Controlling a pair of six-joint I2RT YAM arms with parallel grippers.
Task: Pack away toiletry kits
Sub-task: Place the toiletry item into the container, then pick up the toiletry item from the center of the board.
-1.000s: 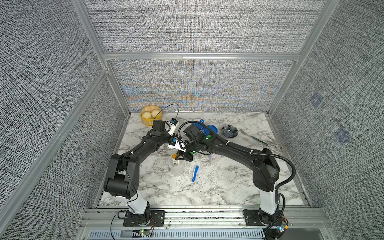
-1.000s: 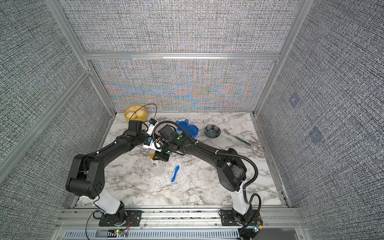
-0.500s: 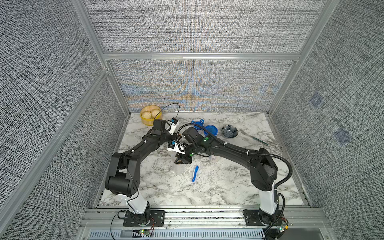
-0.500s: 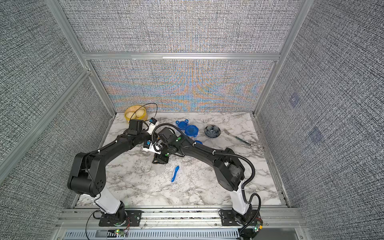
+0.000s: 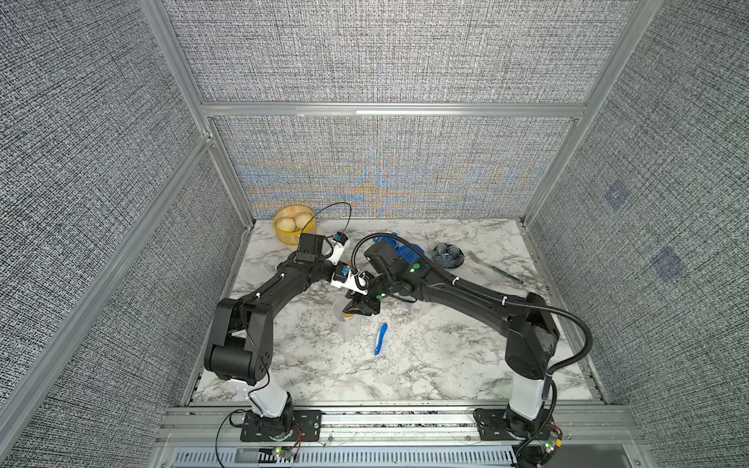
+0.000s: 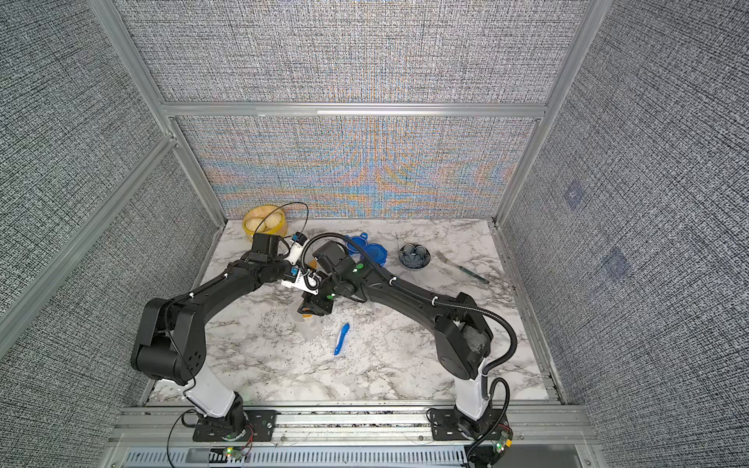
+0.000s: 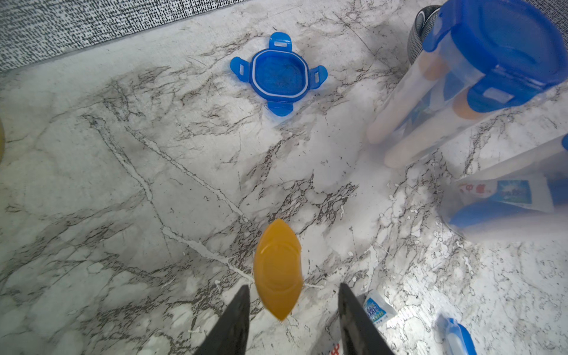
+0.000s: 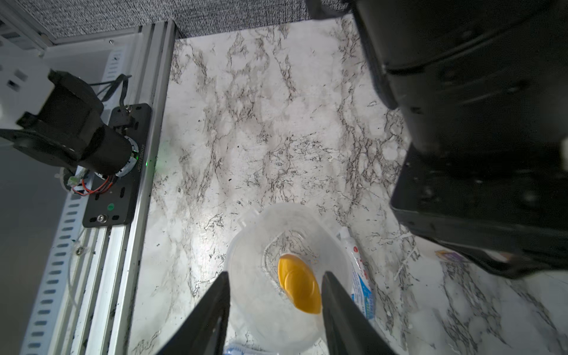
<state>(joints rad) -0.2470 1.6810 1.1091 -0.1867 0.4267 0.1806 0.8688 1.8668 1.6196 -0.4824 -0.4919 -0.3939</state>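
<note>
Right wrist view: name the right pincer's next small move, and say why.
Probably lift the right pincer straight up, out of the clear cup. The orange-capped bottle already stands inside it and the jaws are apart, so the drop looks done. A straight rise should avoid tipping the cup; the toothpaste tube lies beside it, unpacked.

Grey woven fabric panels (image 5: 364, 52) are enclosing the cell on three sides, sitting in aluminium framing (image 5: 389, 109). A white counter (image 5: 446, 364) with grey marble veining is lying under even light, a slotted metal rail (image 5: 385, 419) running along its near edge.
</note>
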